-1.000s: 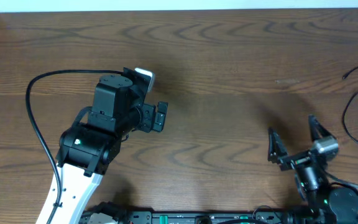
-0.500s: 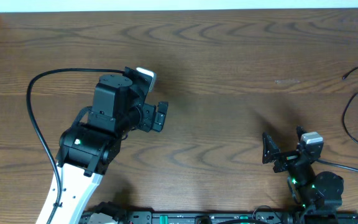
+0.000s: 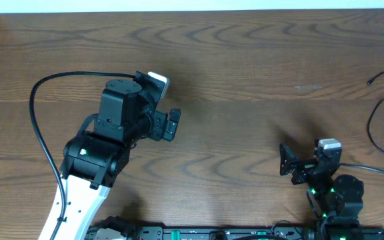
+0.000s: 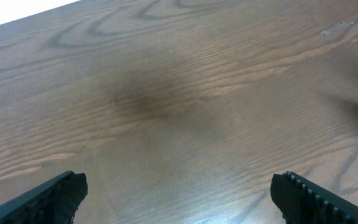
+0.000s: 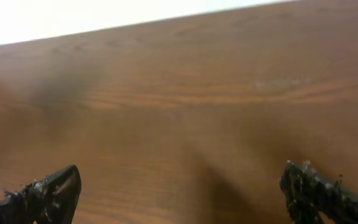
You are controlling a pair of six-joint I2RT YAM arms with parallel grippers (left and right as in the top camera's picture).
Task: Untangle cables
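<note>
The thin black cables (image 3: 370,127) lie at the table's far right edge in the overhead view: one curved loop, and a second strand with a small plug tip (image 3: 369,82) above it. Both run out of frame. My left gripper (image 3: 171,125) is open and empty over bare wood left of centre, far from the cables. My right gripper (image 3: 304,159) is open and empty near the front edge, left of the cable loop. Both wrist views show only wood between spread fingers, left (image 4: 179,193) and right (image 5: 179,186).
A thick black lead (image 3: 35,107) fixed to the left arm arcs over the table's left side. The wooden table (image 3: 245,60) ends at a white strip along the back. The arm bases stand at the front edge.
My right arm has drawn back toward the front edge and turned a little to the left, gripper still open. The left arm and the cables have not moved.
</note>
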